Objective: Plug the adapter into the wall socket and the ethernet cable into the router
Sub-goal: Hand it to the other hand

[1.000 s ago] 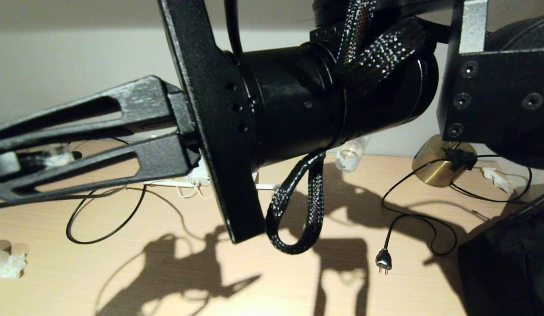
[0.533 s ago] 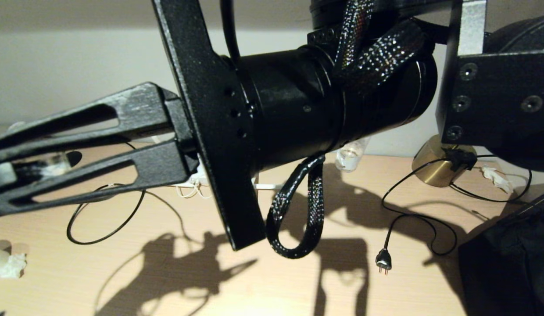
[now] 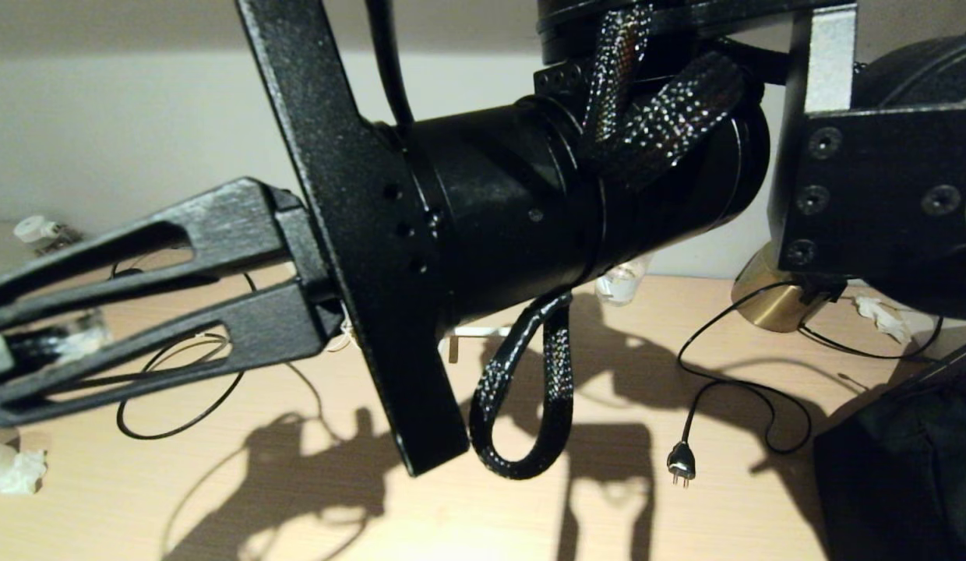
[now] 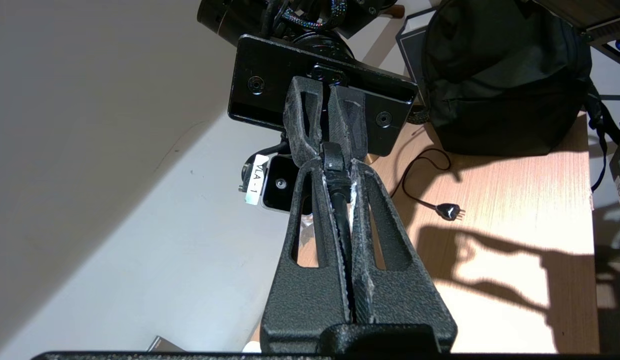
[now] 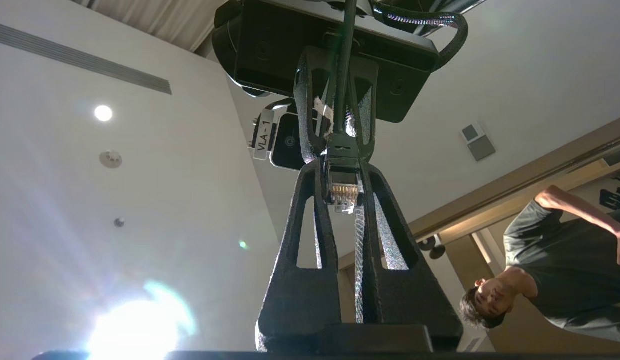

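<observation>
The robot's body is mostly black. A thick cylindrical wrist housing (image 3: 530,202) anchors everything: bolted to its front is a flat rectangular mounting plate (image 3: 358,234) with small round holes, and from that plate extend two long, rough-textured fingers (image 3: 179,234) — tapered, each pierced by an elongated slot. Behind the housing, a speckled braided cable sleeve (image 3: 530,405) loops down. Beside it sits a boxy bracket (image 3: 872,179) with recessed screws and a grey metal strip.
</observation>
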Available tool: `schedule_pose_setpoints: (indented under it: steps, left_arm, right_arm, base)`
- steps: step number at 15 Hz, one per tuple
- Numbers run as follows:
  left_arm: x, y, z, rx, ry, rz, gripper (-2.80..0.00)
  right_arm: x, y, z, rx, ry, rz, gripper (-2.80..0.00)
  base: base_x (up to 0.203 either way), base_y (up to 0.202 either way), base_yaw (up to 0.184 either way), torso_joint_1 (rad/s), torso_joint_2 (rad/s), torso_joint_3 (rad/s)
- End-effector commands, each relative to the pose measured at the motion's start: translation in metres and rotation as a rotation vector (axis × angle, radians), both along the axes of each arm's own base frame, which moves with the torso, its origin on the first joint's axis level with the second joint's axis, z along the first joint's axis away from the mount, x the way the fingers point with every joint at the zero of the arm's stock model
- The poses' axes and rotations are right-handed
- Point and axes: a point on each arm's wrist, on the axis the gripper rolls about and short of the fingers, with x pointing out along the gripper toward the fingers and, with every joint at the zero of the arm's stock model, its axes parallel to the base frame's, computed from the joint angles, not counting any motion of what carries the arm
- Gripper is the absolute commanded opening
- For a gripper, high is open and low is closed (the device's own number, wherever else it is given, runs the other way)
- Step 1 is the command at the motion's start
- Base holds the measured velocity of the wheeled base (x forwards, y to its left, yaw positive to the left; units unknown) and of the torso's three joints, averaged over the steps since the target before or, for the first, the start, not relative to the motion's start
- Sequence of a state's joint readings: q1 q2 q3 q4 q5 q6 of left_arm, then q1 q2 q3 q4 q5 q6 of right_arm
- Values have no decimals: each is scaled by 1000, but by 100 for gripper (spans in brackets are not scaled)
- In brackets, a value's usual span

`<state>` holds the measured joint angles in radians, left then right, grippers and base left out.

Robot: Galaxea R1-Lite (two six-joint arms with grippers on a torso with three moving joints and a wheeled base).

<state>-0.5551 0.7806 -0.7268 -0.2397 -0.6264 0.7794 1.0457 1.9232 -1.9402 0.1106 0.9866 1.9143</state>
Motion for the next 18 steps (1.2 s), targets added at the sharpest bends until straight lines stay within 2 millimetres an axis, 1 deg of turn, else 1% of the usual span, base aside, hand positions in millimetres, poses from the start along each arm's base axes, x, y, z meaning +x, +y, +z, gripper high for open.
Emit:
schedule_pose_setpoints:
  steps: [1, 2, 3, 4, 6, 10, 12, 16, 18]
  left_arm:
    - [0, 0, -1, 5, 0, -7, -280]
    - [1, -1, -1, 6, 1, -7, -280]
    - [0, 0, -1, 4, 1, -5, -280]
    - [0, 0, -1, 6, 1, -5, -280]
    - [0, 0, -1, 4, 1, -4, -280]
    - [-4, 3, -6, -10, 25, 10, -280]
    - [-7, 6, -8, -28, 37, 61, -280]
    - [-10, 9, -6, -53, 40, 108, -280]
    - [-12, 11, -6, -76, 86, 153, -280]
  right_arm:
    - [0, 0, 1, 1, 7, 3, -280]
    - [-1, -1, 2, 2, 6, 6, -280]
    - [-1, -1, 3, 6, 4, 6, -232]
    - [-1, -1, 3, 6, 4, 6, 0]
    - [0, -1, 1, -2, 8, 1, 0]
    - [-1, -4, 3, 2, 7, 0, 0]
    - [-4, -9, 7, 3, 6, 0, 0]
    - [-10, -20, 11, -22, 20, -1, 0]
    - [-13, -29, 16, -14, 12, -11, 0]
  base:
    - [0, 0, 0, 0, 0, 0]
    - [0, 0, 0, 0, 0, 0]
    - [0, 0, 0, 0, 0, 0]
    - [0, 0, 0, 0, 0, 0]
    - [0, 0, 0, 0, 0, 0]
    - [0, 0, 0, 0, 0, 0]
    - [0, 0, 0, 0, 0, 0]
    - [0, 0, 0, 0, 0, 0]
    - [0, 0, 0, 0, 0, 0]
